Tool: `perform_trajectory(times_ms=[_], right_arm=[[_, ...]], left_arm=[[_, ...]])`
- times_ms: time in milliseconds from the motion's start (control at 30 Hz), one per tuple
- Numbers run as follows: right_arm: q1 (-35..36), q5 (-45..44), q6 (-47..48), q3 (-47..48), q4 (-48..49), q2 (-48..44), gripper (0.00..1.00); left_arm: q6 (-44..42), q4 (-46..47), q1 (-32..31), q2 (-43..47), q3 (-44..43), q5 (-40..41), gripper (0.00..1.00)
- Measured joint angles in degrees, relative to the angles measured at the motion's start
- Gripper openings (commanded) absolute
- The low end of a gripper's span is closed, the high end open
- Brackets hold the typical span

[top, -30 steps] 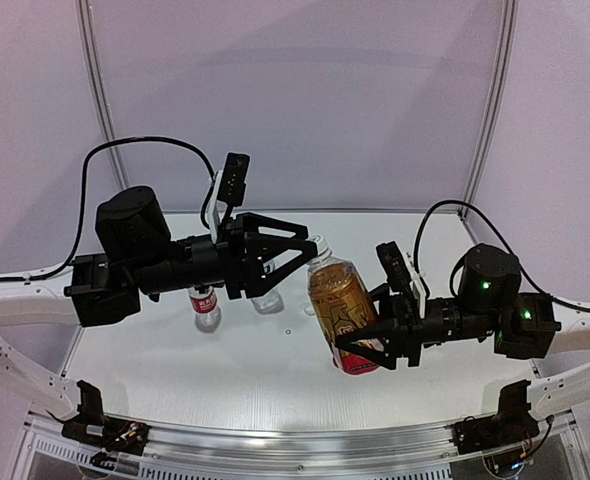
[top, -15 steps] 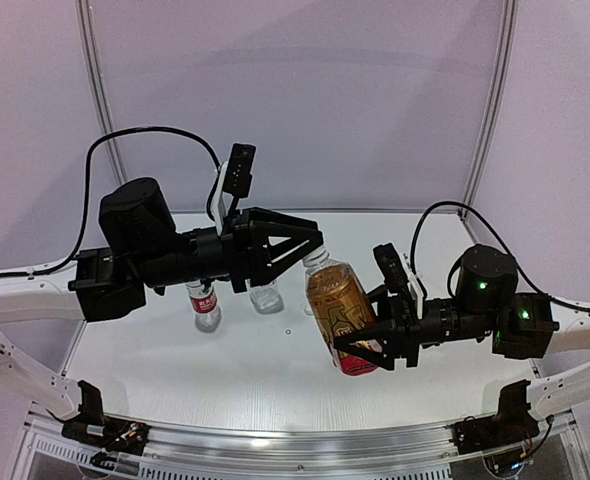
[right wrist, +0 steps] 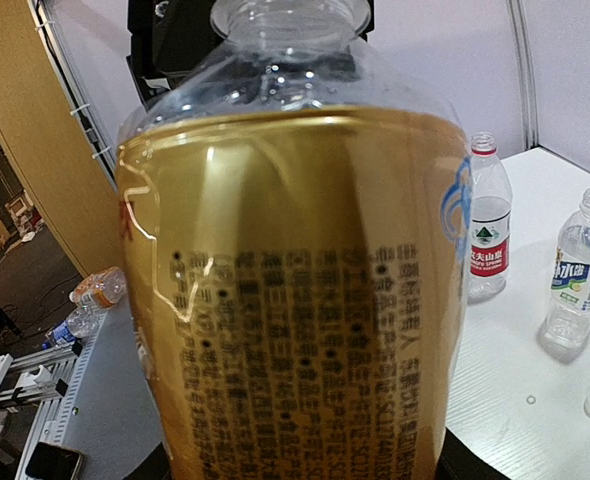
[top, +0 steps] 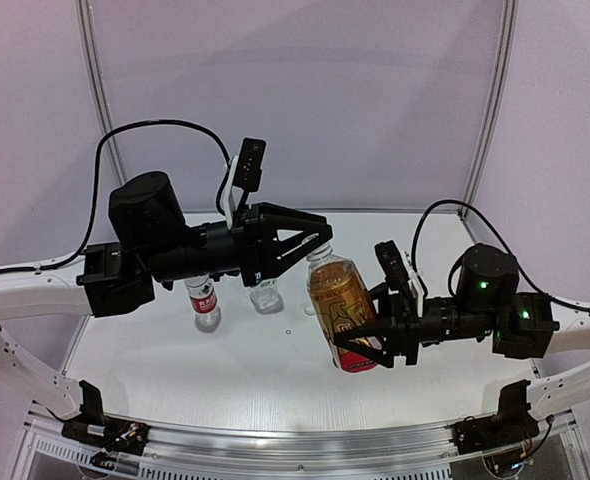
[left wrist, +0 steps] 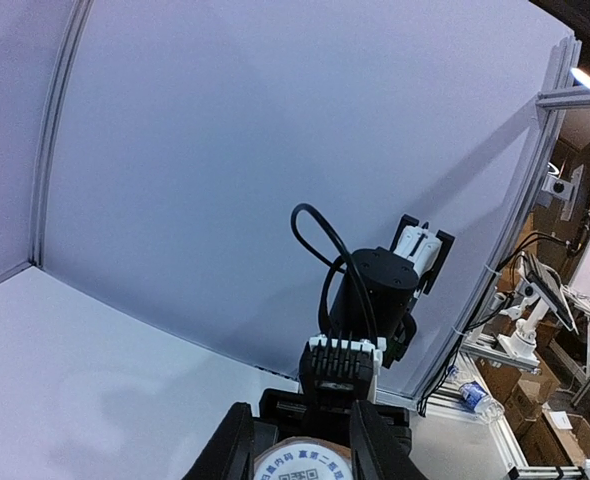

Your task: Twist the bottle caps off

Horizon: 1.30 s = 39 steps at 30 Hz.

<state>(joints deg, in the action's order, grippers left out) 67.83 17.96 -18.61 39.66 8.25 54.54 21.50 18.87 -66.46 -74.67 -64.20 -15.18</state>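
Our left gripper (top: 323,238), lately wide, now pinches the white cap (left wrist: 300,468) while our right gripper (top: 361,348) clamps the amber bottle (top: 339,295): we can twist.

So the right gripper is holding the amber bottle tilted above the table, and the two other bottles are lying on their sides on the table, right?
Not quite: the two other bottles stand upright, as the right wrist view shows, the red-label bottle and the blue-label bottle beside it. The rest holds: the right gripper holds the amber bottle tilted above the table.
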Motion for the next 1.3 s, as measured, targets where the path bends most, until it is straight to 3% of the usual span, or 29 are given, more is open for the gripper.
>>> perform_trajectory(times_ms=[200, 400, 567, 833, 967, 1300], right_arm=[[0.0, -0.33, -0.09, 0.0, 0.24, -0.02, 0.0], [0.02, -4.13, 0.28, 0.0, -0.79, -0.61, 0.0], [0.79, -13.51, 1.25, 0.04, -4.35, -0.68, 0.0], [1.05, -27.19, 0.92, 3.26, -11.06, 4.63, 0.0], [0.22, -34.23, -0.76, 4.04, -13.7, 7.3, 0.0], [0.22, -37.73, -1.55, 5.66, -15.98, 9.97, 0.0]], left_arm=[[0.11, 0.04, 0.0, -0.46, -0.52, -0.02, 0.08], [0.13, -0.46, -0.02, -0.83, -0.94, 1.53, 0.07], [1.07, -3.69, -1.16, -1.36, -1.01, 10.75, 0.06], [8.74, -11.06, -3.82, -4.63, -3.48, 33.44, 0.06], [13.38, -11.74, -5.84, -4.63, -3.52, 37.31, 0.04], [15.69, -11.69, -6.27, -4.46, -3.54, 40.28, 0.04]])
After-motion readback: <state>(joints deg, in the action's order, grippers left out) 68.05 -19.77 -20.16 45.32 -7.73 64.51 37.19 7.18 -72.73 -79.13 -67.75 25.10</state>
